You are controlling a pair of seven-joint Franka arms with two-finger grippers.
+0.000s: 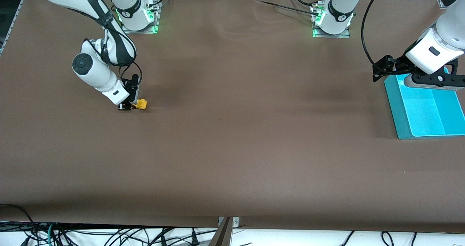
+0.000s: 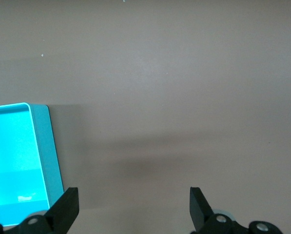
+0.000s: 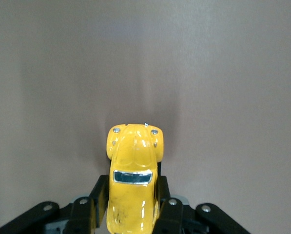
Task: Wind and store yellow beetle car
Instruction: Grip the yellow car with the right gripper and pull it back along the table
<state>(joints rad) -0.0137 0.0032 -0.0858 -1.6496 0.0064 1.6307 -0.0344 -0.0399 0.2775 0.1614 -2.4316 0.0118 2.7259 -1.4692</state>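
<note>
The yellow beetle car (image 1: 141, 104) sits low on the brown table toward the right arm's end. My right gripper (image 1: 130, 105) is shut on it, the fingers (image 3: 100, 195) pressing both sides of its body (image 3: 134, 180), its nose pointing away from the wrist. My left gripper (image 1: 381, 71) is open and empty, held in the air over the table beside the turquoise bin (image 1: 425, 109). In the left wrist view its fingertips (image 2: 67, 207) stand wide apart over bare table, with the bin's corner (image 2: 40, 146) at one side.
The turquoise bin stands at the left arm's end of the table, its inside showing nothing. Cables hang along the table's front edge (image 1: 225, 222). The two arm bases (image 1: 140, 15) stand at the back.
</note>
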